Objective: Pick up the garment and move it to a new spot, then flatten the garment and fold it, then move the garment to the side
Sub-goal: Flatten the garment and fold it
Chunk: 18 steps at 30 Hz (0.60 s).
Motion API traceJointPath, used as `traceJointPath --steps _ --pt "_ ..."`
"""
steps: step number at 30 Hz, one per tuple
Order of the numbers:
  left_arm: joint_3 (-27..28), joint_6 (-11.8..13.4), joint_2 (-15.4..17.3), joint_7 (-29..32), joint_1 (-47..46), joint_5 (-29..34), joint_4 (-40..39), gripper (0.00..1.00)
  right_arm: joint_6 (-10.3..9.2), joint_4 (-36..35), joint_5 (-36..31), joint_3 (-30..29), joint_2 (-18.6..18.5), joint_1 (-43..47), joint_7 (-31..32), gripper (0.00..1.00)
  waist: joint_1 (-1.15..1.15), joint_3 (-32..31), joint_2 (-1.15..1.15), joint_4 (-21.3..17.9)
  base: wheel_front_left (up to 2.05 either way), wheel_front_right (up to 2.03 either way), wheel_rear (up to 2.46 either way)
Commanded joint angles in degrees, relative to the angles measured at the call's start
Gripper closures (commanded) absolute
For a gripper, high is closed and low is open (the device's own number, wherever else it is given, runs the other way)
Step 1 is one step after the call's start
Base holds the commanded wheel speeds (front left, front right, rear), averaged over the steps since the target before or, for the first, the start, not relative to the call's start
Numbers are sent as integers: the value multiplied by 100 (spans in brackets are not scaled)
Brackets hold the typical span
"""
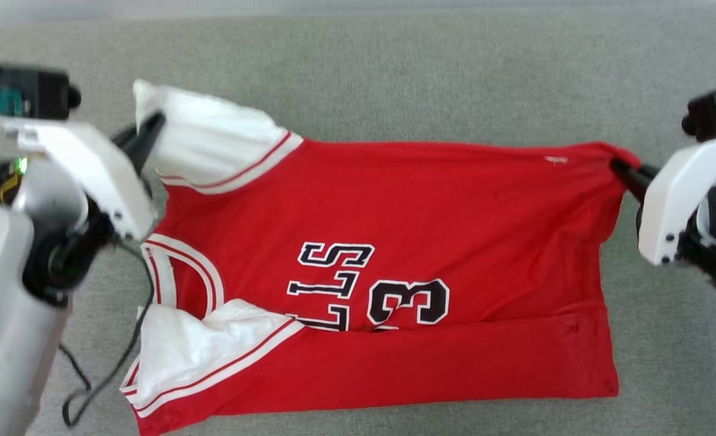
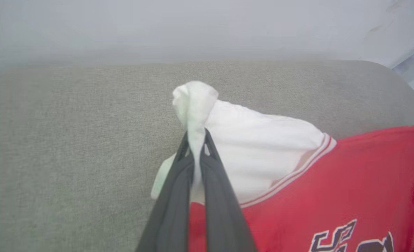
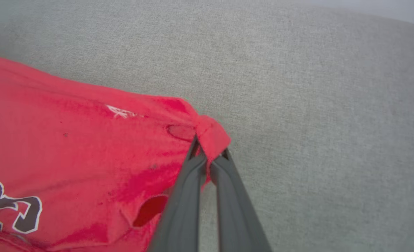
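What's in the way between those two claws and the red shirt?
Nothing visible. The left gripper already pinches the garment's white sleeve, and the right gripper pinches its red hem corner. A thin black cable hangs close to the collar.

A grey woven-fabric surface (image 1: 394, 66), upholstered and rounded at one far corner, carries a red jersey (image 1: 454, 200) with white sleeves. The jersey lies spread sideways across it, its near long edge folded over part of the black lettering.
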Motion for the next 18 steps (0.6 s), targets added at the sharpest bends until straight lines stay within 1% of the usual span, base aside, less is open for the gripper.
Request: traceJointPath --steps 1,6,11,15,16,17,18 --pt "78 97 77 -115 350 -37 -110 100 -6 -89 -37 -42 6 238 -65 100 0 -236 0 14 0 0 0" --pt "272 473 151 -469 1641 -181 -585 100 -6 -404 -23 -183 76 1083 -353 100 0 -556 0 50 0 0 0" --pt "304 750 20 -609 2741 -399 -866 100 -7 -451 14 -320 223 1954 -853 100 0 -741 0 92 0 0 0" --pt "265 875 -177 -701 3270 -562 -769 100 -7 -307 98 -413 404 2498 -1137 100 0 -825 0 82 0 0 0" --pt "237 867 -254 -694 3391 -630 -714 100 -7 -287 94 -425 438 2608 -1176 90 0 -855 0 73 0 0 0" --pt "208 864 -301 -686 3482 -652 -654 100 -7 -273 94 -435 488 2713 -1224 59 0 -876 0 64 0 0 0" --pt "200 887 -334 -715 3538 -674 -596 89 -7 -224 127 -454 545 2818 -1246 12 0 -888 0 56 0 0 0"
